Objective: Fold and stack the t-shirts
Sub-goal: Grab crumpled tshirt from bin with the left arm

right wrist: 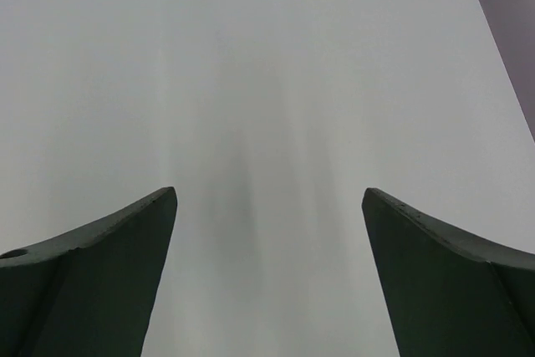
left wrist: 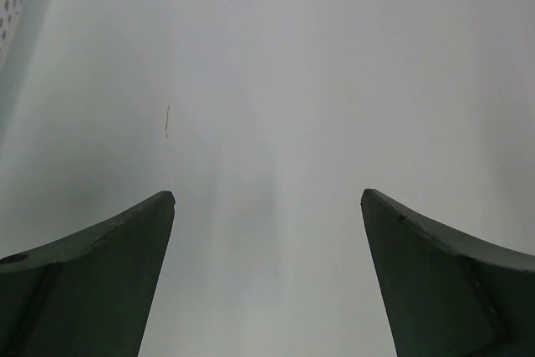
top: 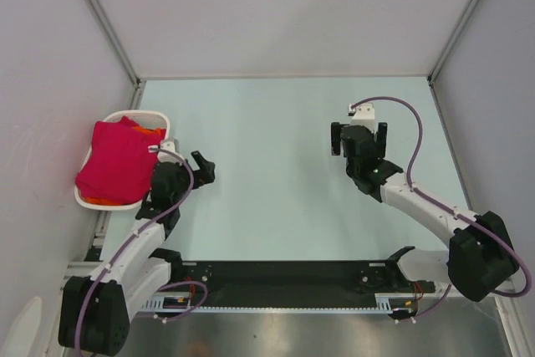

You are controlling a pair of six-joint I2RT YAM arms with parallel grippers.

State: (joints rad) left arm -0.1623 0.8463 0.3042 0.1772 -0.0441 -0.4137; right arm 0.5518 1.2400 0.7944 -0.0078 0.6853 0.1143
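left pincer (left wrist: 267,196) spread, right pincer (right wrist: 269,194) spread

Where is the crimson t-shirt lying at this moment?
In the top view, the crimson t-shirt lies bunched in the white basket at the table's left edge, over the orange t-shirt, left of the left hand.

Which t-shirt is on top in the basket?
The crimson t-shirt: it lies bunched over most of the white basket, while the orange t-shirt only peeks out from under it at the edges.
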